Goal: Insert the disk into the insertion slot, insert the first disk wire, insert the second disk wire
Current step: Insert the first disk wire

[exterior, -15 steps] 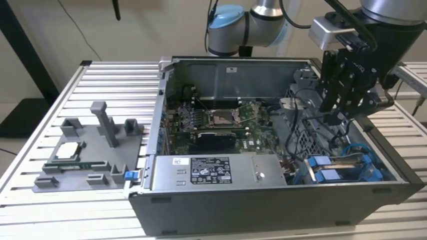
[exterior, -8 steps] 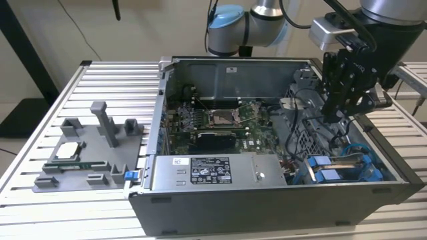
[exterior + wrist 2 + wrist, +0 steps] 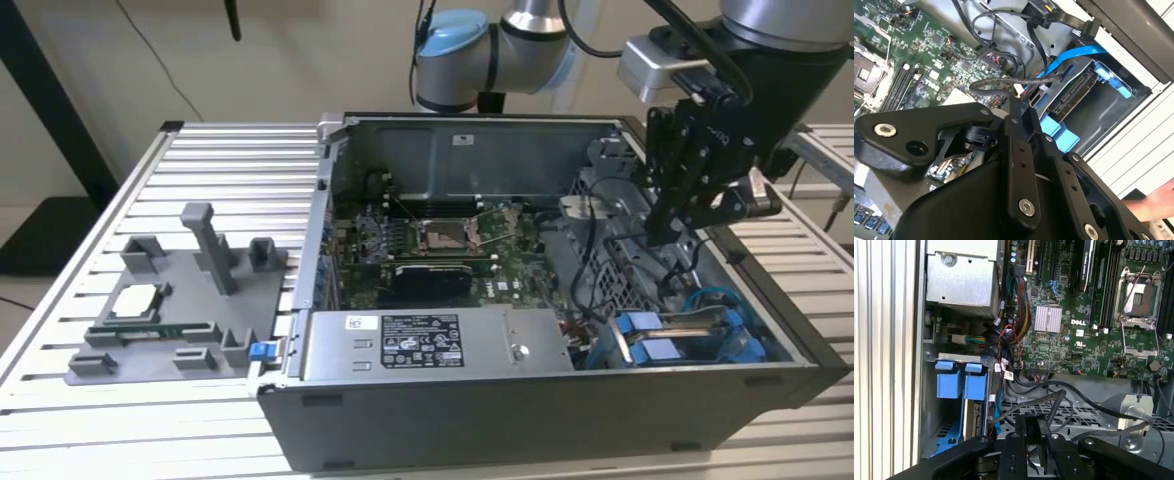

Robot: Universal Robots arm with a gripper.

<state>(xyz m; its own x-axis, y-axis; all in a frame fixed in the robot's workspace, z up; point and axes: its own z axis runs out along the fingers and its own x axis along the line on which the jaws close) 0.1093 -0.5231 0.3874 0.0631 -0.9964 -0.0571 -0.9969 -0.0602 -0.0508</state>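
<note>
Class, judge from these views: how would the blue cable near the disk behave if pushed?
The blue cable probably bends easily yet springs back, since it holds a smooth arc. Likely light: it looks thin and flat.

A slatted metal table (image 3: 200, 150) carries an open computer case (image 3: 534, 410). Inside lies a green motherboard (image 3: 400, 225) with an empty processor socket (image 3: 441, 237) near its middle. A grey power supply (image 3: 427, 345) (white label on top) sits along the case's near wall. In the first wrist view a small finned heatsink (image 3: 1048, 318) stands beside a bundle of coloured wires (image 3: 1021, 315). On the exterior view's left, just beside the case, a grey fixture (image 3: 134, 262) holds a processor (image 3: 138, 300), a memory stick (image 3: 154, 330) and an upright post (image 3: 203, 240).
</note>
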